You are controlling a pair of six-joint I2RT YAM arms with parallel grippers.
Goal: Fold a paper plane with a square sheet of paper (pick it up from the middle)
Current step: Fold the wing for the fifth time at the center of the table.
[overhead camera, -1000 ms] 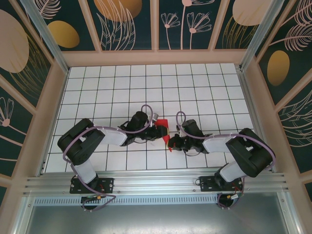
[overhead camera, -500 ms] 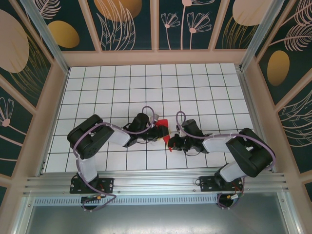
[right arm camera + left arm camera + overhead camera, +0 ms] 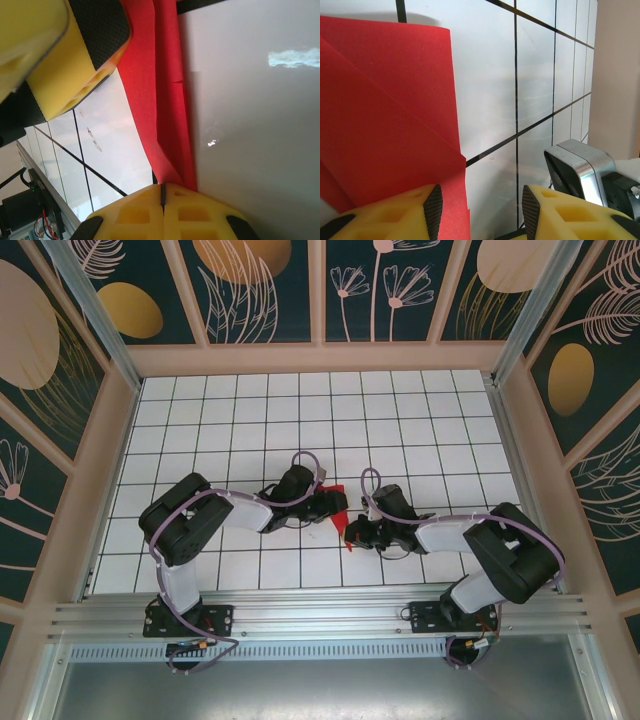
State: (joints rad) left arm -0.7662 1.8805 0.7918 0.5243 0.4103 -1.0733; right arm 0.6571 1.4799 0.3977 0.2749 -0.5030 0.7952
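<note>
The square sheet of paper (image 3: 345, 528) is bright red, folded into a creased wedge, and sits between my two grippers near the table's middle front. In the left wrist view the paper (image 3: 385, 110) shows a diagonal crease. My left gripper (image 3: 481, 212) is open, with the paper's right edge lying between its fingers close to the left pad (image 3: 433, 210). From above, the left gripper (image 3: 338, 506) covers the paper's far part. My right gripper (image 3: 162, 192) is shut on the paper's (image 3: 160, 90) narrow folded end; the right gripper (image 3: 352, 535) is at the sheet's near end.
The white grid table (image 3: 300, 420) is walled by patterned panels on three sides, and an aluminium rail (image 3: 320, 615) runs along the near edge. The right wrist's grey housing (image 3: 580, 167) sits close beside my left fingers. A yellow left finger (image 3: 60, 65) hangs just past the paper.
My left gripper has shifted slightly right over the paper's far part and its jaws have narrowed a little. The right gripper has stayed put, shut on the paper.
</note>
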